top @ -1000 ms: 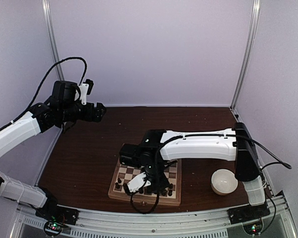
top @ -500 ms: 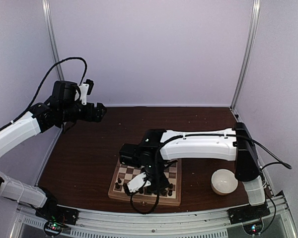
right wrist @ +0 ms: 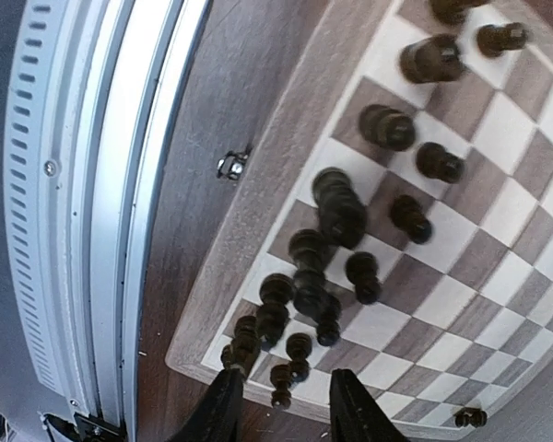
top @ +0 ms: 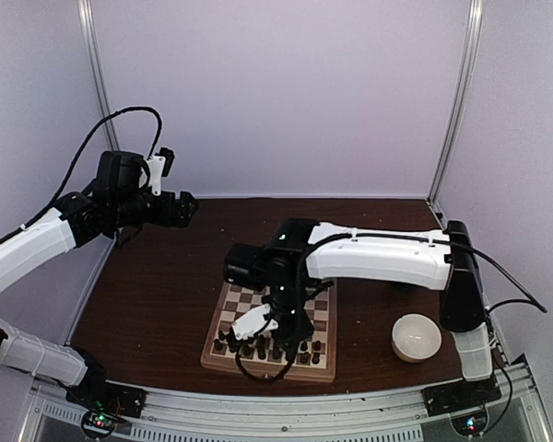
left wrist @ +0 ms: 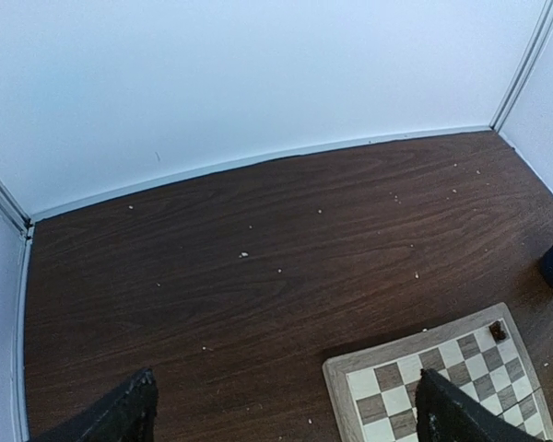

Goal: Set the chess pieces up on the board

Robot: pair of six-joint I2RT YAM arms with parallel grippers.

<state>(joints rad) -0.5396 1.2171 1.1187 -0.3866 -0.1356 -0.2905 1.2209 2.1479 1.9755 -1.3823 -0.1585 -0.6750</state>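
Right pincer [right wrist: 284, 391] partly parted, empty, over chess pieces [right wrist: 341, 216] on board [right wrist: 258, 230]; left pincer [left wrist: 290, 412] wide, empty.

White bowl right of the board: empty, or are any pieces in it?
Looks empty. From above, the bowl shows only its plain pale inside, with nothing dark lying in it.

No text, label, brand, number or sign can be read in any view, not even on the board [right wrist: 284, 168].
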